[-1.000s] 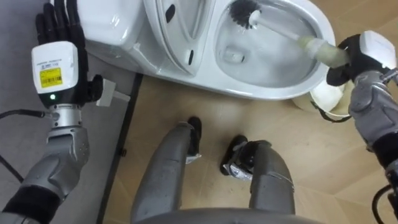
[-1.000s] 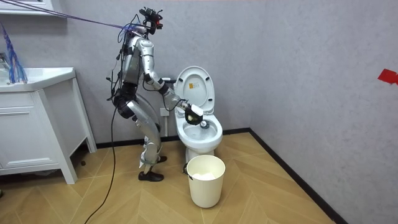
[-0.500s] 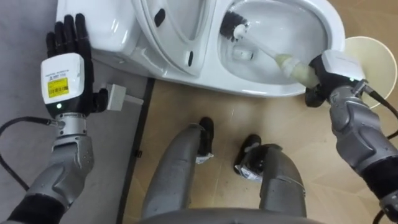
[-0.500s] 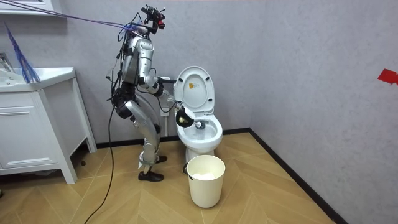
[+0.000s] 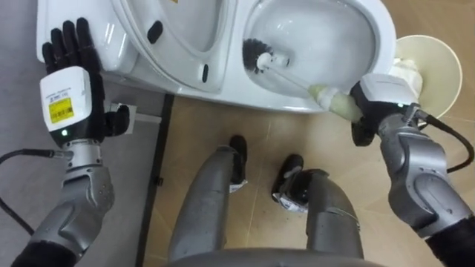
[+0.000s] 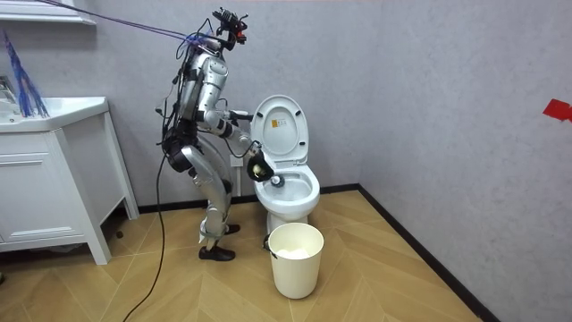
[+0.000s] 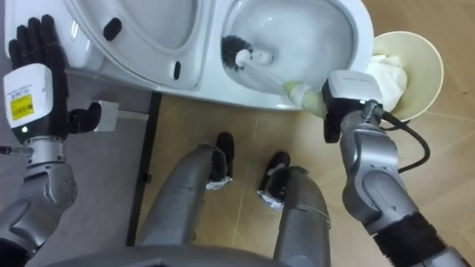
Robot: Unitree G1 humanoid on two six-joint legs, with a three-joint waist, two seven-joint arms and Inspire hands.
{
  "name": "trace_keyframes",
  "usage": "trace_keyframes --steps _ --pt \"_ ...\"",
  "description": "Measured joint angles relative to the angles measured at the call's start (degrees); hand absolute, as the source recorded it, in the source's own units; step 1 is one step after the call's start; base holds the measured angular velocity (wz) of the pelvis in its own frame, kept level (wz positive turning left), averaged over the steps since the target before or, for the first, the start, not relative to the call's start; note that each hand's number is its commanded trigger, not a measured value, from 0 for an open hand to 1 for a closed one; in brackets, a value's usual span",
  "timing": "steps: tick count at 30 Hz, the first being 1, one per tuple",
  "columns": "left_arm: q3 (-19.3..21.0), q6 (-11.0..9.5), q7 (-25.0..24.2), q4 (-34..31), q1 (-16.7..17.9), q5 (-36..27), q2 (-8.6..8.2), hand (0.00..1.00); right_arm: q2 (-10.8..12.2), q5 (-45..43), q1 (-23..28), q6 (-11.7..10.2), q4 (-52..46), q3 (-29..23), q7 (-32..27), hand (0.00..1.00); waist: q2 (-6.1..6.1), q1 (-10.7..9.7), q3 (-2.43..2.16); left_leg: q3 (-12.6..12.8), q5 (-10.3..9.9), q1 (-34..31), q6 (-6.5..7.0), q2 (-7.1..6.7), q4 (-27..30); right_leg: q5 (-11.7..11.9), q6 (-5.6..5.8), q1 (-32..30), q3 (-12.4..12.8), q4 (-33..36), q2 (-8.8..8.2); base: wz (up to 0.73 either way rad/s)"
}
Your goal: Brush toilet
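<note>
A white toilet [image 5: 349, 18] stands before me with its seat and lid [image 5: 178, 30] raised. My right hand [image 5: 375, 104] is shut on the pale handle of a toilet brush [image 5: 297, 80]. The brush's black bristle head [image 5: 254, 55] rests inside the bowl, against its inner wall on the side nearest the raised seat. My left hand [image 5: 68, 81] is held up open beside the tank at the left, fingers straight and touching nothing. In the room view I stand bent at the toilet [image 6: 286, 192] with the right hand [image 6: 257, 167] over the bowl.
A cream waste bin [image 5: 434, 63] with a white liner stands to the right of the toilet, close to my right arm; the bin [image 6: 295, 259] sits in front of the toilet in the room view. A white vanity [image 6: 45, 179] stands at the room view's left. A grey wall is behind the toilet.
The brush head has swept across the bowl toward the raised seat, and my right hand has pulled in toward the bowl's near rim. The camera has shifted as well. The left hand stays open.
</note>
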Motion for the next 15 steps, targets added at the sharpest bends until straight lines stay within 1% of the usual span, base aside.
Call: trace_keyframes --steps 1,2,3,4,5,6,7,9,10,12,13,14,15 --pt "0.09 -0.02 -0.04 -0.11 0.32 -0.25 0.0 0.0 0.3 -0.03 0.09 0.0 0.08 0.0 0.39 1.0 -0.17 -0.33 -0.1 -0.01 0.0 0.09 0.0 -0.05 -0.05 -0.01 0.01 0.06 0.02 0.0 -0.03 0.04" --pt "0.48 -0.25 -0.17 -0.46 1.21 -1.48 0.0 0.0 1.09 -0.01 0.14 -0.04 0.52 -0.06 1.17 1.0 -0.33 -1.14 -0.19 -0.62 0.0 0.29 0.0 -0.44 -0.16 -0.04 0.07 0.34 -0.06 -0.12 -0.1 0.05" --pt "0.94 -0.86 -0.34 -1.42 1.85 -2.63 0.04 0.0 1.25 0.02 0.17 -0.33 1.74 -0.07 1.68 1.0 -0.44 -1.68 -0.19 -0.92 0.0 0.49 0.0 -0.62 -0.13 -0.08 0.17 0.66 -0.25 -0.24 -0.18 0.06" --pt "1.03 -1.1 -0.41 -1.87 2.15 -3.06 0.05 0.0 1.27 -0.01 0.17 -0.67 2.77 -0.08 1.68 1.0 -0.52 -1.76 -0.22 -0.96 -0.01 0.6 0.02 -0.66 -0.13 -0.08 0.24 0.8 -0.27 -0.34 -0.19 0.04" --pt "1.29 -1.42 -0.43 -3.35 3.06 -3.9 0.06 0.0 1.38 0.02 0.14 -1.51 5.02 -0.35 1.67 1.0 -0.8 -2.06 -0.36 -0.97 -0.07 0.64 0.11 -0.79 -0.13 -0.1 0.38 0.85 -0.29 -0.34 -0.3 0.04" --pt "1.19 -1.92 -0.33 -3.75 3.37 -4.14 0.05 0.0 1.21 0.14 0.12 -2.59 7.36 -0.42 1.43 1.0 -0.91 -2.22 -0.37 -1.09 -0.09 0.62 0.15 -1.0 -0.07 -0.12 0.54 0.91 -0.4 -0.33 -0.48 0.04" --pt "1.21 -2.13 -0.27 -3.86 3.35 -4.15 0.05 0.0 0.84 0.3 0.13 -3.21 8.86 -0.42 0.97 1.0 -0.89 -2.18 -0.39 -1.29 -0.11 0.5 0.18 -1.15 0.04 -0.14 0.62 0.94 -0.52 -0.32 -0.6 0.12" --pt "1.12 -2.99 -0.33 -4.3 3.34 -3.58 0.13 0.0 -1.37 2.98 0.1 -5.73 16.73 -1.15 -2.51 1.0 -0.75 -1.8 -0.42 -1.88 -0.15 0.32 0.43 -1.97 0.1 -0.33 1.15 1.04 -1.07 -0.05 -1.35 0.16" --pt "1.08 -3.32 -0.41 -4.24 3.33 -3.54 0.14 0.0 -2.13 4.52 0.1 -6.85 18.54 -1.84 -3.76 1.0 -0.75 -1.77 -0.42 -1.98 -0.1 0.34 0.68 -2.39 0.07 -0.47 1.35 1.0 -1.15 0.28 -1.77 0.25" --pt "0.46 -4.43 -0.42 -2.85 2.58 -2.18 0.31 0.0 -5.63 12.98 0.1 -11.58 26.14 -2.55 -8.96 1.0 -0.68 -1.98 -0.36 -2.21 -0.05 0.69 1.52 -3.86 0.0 -1.48 2.26 1.07 -1.44 1.9 -3.56 0.34" --pt "0.38 -4.58 -0.41 -2.43 2.59 -1.89 0.43 0.0 -5.89 15.27 0.1 -12.49 27.73 -2.83 -10.04 1.0 -0.73 -1.93 -0.34 -2.21 -0.04 0.86 1.72 -4.0 -0.09 -1.72 2.44 1.09 -1.44 2.28 -3.98 0.27" --pt "0.32 -4.94 -0.39 -1.11 2.36 -0.91 0.45 0.0 -5.94 20.59 0.05 -14.48 31.36 -3.78 -11.87 1.0 -0.91 -1.84 -0.23 -2.01 -0.12 1.21 2.06 -4.73 -0.22 -2.18 2.86 1.13 -1.2 3.01 -4.73 0.14" --pt "0.33 -4.93 -0.36 -0.29 1.63 0.31 0.54 0.0 -5.78 24.67 -0.47 -16.25 34.53 -4.31 -12.92 1.0 -1.15 -1.55 -0.08 -1.3 -0.28 1.31 2.5 -4.8 -0.18 -2.46 3.18 0.87 -0.8 3.61 -5.21 0.06"
